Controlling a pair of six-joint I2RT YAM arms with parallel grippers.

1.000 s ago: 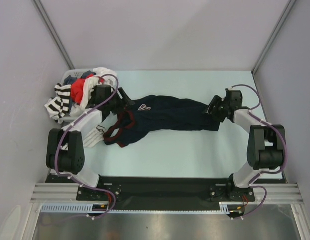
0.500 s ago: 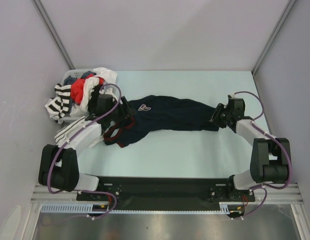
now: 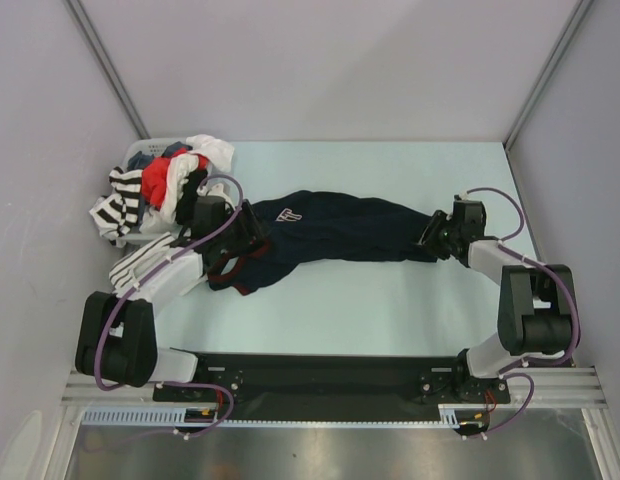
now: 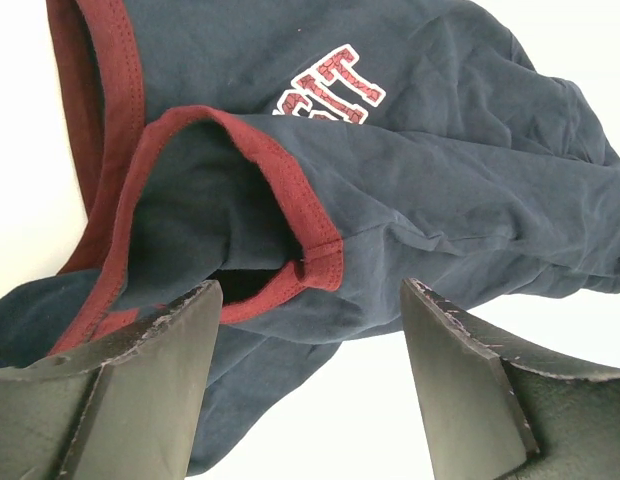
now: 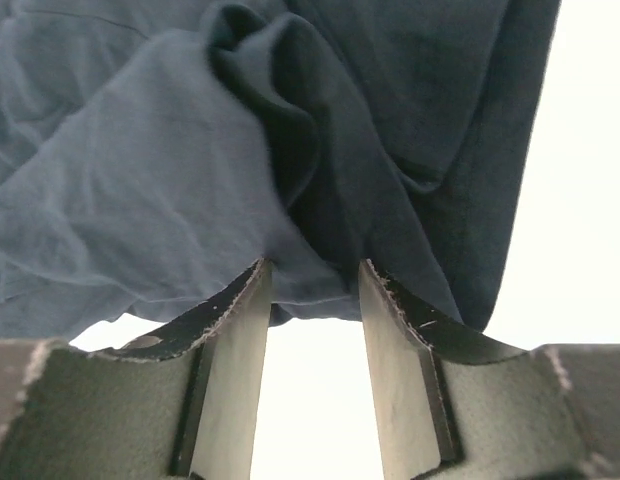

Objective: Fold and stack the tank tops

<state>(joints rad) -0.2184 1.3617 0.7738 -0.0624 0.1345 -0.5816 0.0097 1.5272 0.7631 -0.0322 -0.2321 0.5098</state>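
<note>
Left pincer (image 4: 312,290) stands wide over navy jersey (image 3: 340,228) at its 9 o'clock end; right pincer (image 5: 315,268), narrow, straddles hem at 3 o'clock; grip cannot be told.

The jersey (image 3: 340,228) is laid across the bench (image 3: 390,300) between the left pincer (image 3: 252,230) and right pincer (image 3: 430,233); a basket (image 3: 140,150) is placed behind-left.

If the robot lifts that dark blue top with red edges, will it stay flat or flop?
Probably flop: the dark navy cloth tank top with maroon trim lies bunched in soft wrinkles. It looks thin, so likely light.
</note>
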